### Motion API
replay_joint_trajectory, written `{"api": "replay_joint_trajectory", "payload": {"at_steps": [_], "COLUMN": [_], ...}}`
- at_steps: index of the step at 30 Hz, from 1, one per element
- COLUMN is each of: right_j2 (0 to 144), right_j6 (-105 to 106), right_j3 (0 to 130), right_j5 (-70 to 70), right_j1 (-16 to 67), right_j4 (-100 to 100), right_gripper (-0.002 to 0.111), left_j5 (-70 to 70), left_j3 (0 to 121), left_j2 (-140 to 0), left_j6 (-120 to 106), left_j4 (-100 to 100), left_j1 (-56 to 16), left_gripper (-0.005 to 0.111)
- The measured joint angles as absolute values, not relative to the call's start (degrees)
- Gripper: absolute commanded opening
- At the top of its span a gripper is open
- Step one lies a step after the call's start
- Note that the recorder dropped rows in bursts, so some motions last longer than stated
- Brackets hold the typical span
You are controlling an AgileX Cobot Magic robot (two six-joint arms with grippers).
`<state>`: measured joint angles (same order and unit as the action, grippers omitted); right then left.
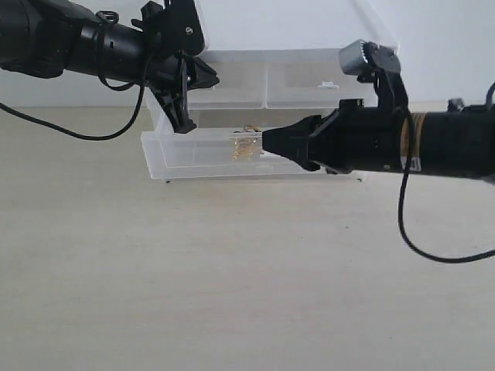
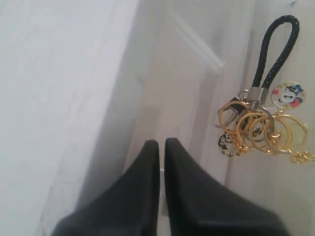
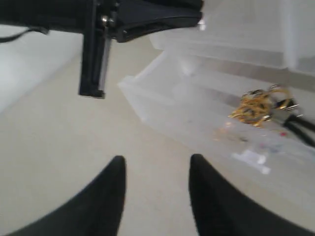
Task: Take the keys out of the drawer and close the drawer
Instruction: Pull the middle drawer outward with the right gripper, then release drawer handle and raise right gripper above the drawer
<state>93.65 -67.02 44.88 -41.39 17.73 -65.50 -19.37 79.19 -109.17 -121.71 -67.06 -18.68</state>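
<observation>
The drawer [image 1: 193, 158] stands pulled out of the translucent white cabinet. The keys [image 1: 246, 145], gold rings with a black loop strap, lie on its floor near the middle. My right gripper [image 1: 267, 141] points at the keys from the right, at the drawer's front edge. In the right wrist view its fingers [image 3: 157, 160] stand open over the table, empty, short of the drawer wall [image 3: 162, 105] and the keys [image 3: 256, 105]. My left gripper [image 1: 188, 104] hangs above the drawer's back left corner. The left wrist view shows it shut [image 2: 161, 143] above the drawer [image 2: 167, 88], beside the keys [image 2: 261, 128].
Two half-width drawers [image 1: 302, 77] sit closed above the open one. The cabinet stands at the far side of a pale wooden table [image 1: 232, 270]. A black cable [image 1: 410, 232] loops down from the right arm. The left arm [image 3: 142, 17] crosses the right wrist view's upper part.
</observation>
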Motion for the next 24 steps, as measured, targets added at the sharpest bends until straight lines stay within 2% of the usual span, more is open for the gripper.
{"api": "replay_joint_trajectory", "payload": {"at_steps": [4,8,11,14,24], "right_j2": [88.97,88.17,88.14,87.91,86.8], "right_j6": [-83.78,-96.21,-98.32,-98.52,-88.39], "right_j3": [49.5,55.92,60.07,61.9,62.61], "right_j5": [-32.06,-36.25,-41.44,-40.94,-18.3], "right_j1": [17.73,16.54,15.33,14.86,16.31], "right_j4": [-85.8,-96.84,-98.71,-99.13,-100.07], "right_gripper": [0.048,0.047,0.047,0.047,0.047], "left_j5": [-19.48,-19.68,-19.68,-19.68,-19.68], "left_j3": [79.19,79.19,79.19,79.19,79.19], "left_j2": [-109.17,-109.17,-109.17,-109.17,-109.17], "left_j6": [-120.66,-118.91,-118.58,-117.41,-116.7], "left_j4": [-67.18,-67.18,-67.18,-67.18,-67.18], "left_j1": [-18.68,-18.68,-18.68,-18.68,-18.68], "left_gripper": [0.004,0.004,0.004,0.004,0.004]}}
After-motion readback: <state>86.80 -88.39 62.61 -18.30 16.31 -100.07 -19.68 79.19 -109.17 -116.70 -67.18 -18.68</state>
